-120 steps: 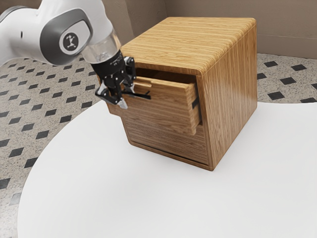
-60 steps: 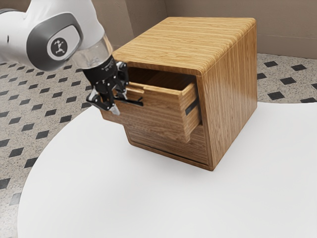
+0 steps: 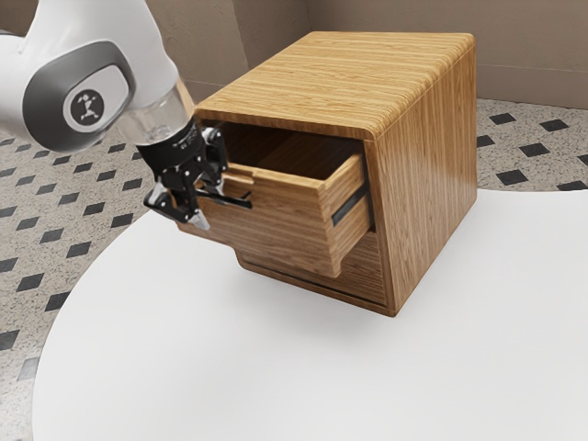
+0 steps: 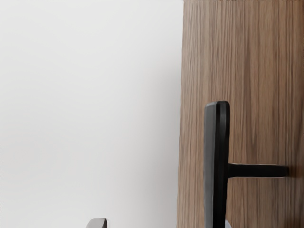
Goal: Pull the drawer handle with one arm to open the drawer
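Observation:
A wooden cabinet (image 3: 367,83) stands on a round white table (image 3: 276,367). Its upper drawer (image 3: 276,211) is pulled partly out toward the exterior view's left, and the hollow inside shows. A thin black handle (image 3: 234,198) sticks out from the drawer front. My gripper (image 3: 188,204) is at that handle with its fingers spread around it. In the wrist view the black handle bar (image 4: 216,161) stands off the wood front on a short post. One grey fingertip (image 4: 97,222) is well apart from the bar on the table side. The gripper is open, hooked on the handle.
A lower panel (image 3: 312,262) of the cabinet sits below the pulled-out drawer. The table's curved edge (image 3: 83,285) runs below my arm, with checkered floor (image 3: 55,202) beyond it.
The drawer has slid further out of the cabinet toward the exterior view's left. My gripper has moved left with the handle over the past second.

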Robot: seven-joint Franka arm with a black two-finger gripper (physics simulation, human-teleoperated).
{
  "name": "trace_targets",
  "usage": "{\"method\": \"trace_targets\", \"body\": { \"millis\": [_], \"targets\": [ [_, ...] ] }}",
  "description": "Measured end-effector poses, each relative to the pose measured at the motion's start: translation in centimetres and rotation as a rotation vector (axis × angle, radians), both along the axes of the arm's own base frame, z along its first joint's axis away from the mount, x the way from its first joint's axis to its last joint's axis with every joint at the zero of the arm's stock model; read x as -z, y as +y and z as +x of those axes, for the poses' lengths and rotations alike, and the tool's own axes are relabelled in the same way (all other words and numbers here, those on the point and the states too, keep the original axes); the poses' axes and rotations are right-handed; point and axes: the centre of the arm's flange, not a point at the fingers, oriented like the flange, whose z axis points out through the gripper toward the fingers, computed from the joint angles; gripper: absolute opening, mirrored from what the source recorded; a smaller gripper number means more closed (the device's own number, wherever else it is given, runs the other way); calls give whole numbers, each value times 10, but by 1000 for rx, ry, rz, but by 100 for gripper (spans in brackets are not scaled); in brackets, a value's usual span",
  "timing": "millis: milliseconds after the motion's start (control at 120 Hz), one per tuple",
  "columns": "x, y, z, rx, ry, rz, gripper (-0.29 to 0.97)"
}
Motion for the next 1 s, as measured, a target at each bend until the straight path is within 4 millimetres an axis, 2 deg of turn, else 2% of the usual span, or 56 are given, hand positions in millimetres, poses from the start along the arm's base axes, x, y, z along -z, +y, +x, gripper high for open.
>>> {"method": "trace_targets", "body": {
  "millis": [450,1000],
  "targets": [
    [-3,5,-24,-17,-14,6,18],
    [-2,-2,-53,-25,-37,9,18]
  ]
}}
